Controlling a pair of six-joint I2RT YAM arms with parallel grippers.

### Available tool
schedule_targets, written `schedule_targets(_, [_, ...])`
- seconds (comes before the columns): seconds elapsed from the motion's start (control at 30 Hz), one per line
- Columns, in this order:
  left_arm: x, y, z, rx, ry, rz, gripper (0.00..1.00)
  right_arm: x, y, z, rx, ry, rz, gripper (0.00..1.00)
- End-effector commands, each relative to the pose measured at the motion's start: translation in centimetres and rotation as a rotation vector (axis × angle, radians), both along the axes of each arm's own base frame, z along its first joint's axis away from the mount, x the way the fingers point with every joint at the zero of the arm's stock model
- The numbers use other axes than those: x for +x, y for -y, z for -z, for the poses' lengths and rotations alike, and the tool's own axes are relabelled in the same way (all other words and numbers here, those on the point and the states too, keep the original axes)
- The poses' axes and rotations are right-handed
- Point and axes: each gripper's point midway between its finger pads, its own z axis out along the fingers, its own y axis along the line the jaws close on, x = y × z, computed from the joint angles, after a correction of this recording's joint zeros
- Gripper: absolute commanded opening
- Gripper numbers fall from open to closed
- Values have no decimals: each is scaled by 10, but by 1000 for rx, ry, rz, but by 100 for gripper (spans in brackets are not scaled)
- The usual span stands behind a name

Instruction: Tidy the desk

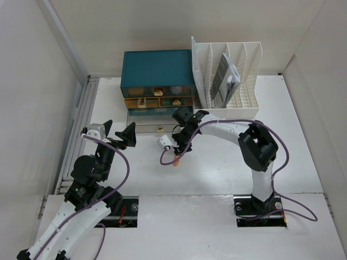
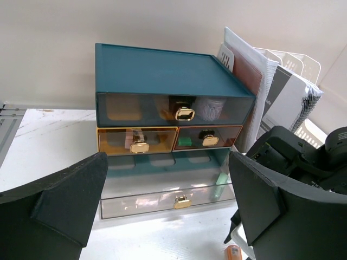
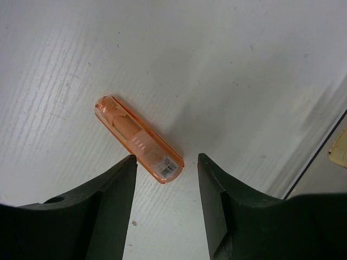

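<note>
White table (image 1: 303, 162) fills the top view. Your left fingers (image 1: 129, 135) stand wide apart and empty, that arm held high at the near left. Your right arm reaches leftward, the right fingers (image 1: 180, 145) pointing down over an orange pen (image 1: 176, 162).

Your left wrist view faces a teal drawer box (image 2: 162, 70), its bottom drawer (image 2: 173, 197) pulled out.

Your right wrist view shows fingers (image 3: 108, 206) half apart, gripping nothing, with the near end of the pen (image 3: 138, 138) between them, flat on the table.

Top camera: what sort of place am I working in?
Probably a staged office desk enclosed by white walls: teal drawer box, file rack holding papers, loose orange marker.
</note>
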Motion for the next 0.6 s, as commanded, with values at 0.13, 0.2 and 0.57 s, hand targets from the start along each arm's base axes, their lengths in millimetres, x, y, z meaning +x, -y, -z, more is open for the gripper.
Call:
schedule_targets(0.13, [-2,-4,-19,-24,49,-12,92,-1,-4,3,-6,-22,8,54])
schedule_targets(0.2, [-2,-4,-19,-24,49,-12,92,-2,-4,6,-15,-31,8,54])
schedule_targets(0.57, [-2,-4,-19,-24,49,-12,92,-6,-11,20,-16,-33,-11,54])
